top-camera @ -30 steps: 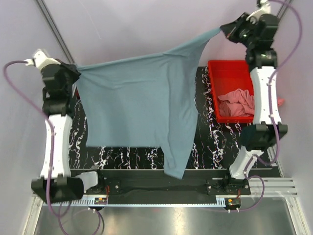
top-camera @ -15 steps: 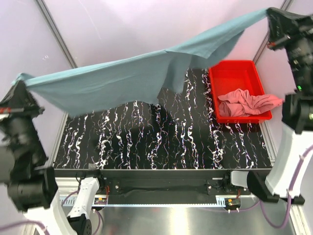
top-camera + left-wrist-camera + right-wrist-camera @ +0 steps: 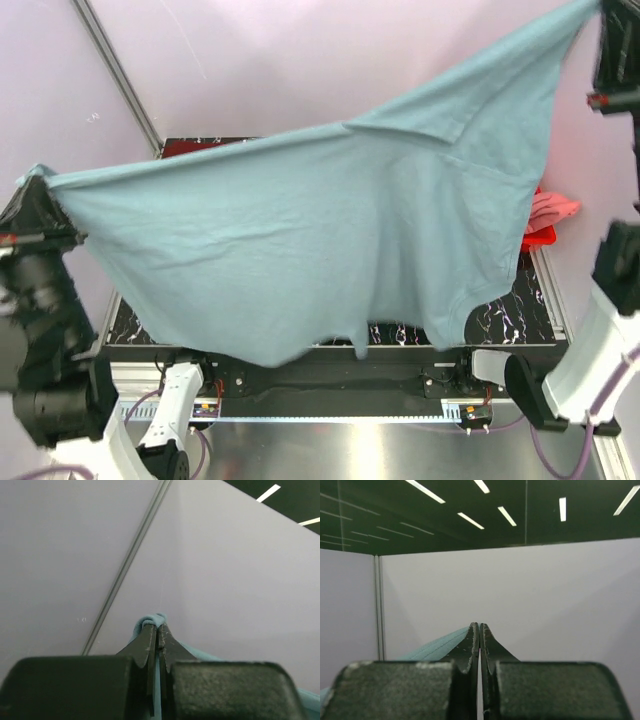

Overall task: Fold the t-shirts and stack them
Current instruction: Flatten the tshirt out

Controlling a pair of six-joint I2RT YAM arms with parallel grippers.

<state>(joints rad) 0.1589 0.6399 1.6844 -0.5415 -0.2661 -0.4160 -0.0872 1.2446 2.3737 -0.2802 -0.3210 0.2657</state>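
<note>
Left gripper [image 3: 157, 628] clenched on one corner of the grey-blue shirt [image 3: 300, 240], right gripper [image 3: 479, 628] pinching the far corner. We hold it stretched in the air above the table [image 3: 525, 310], hiding most of it. Pink shirt [image 3: 552, 210] peeks out at right, crumpled. We judge the dark red shirt at the back left already folded.
</note>
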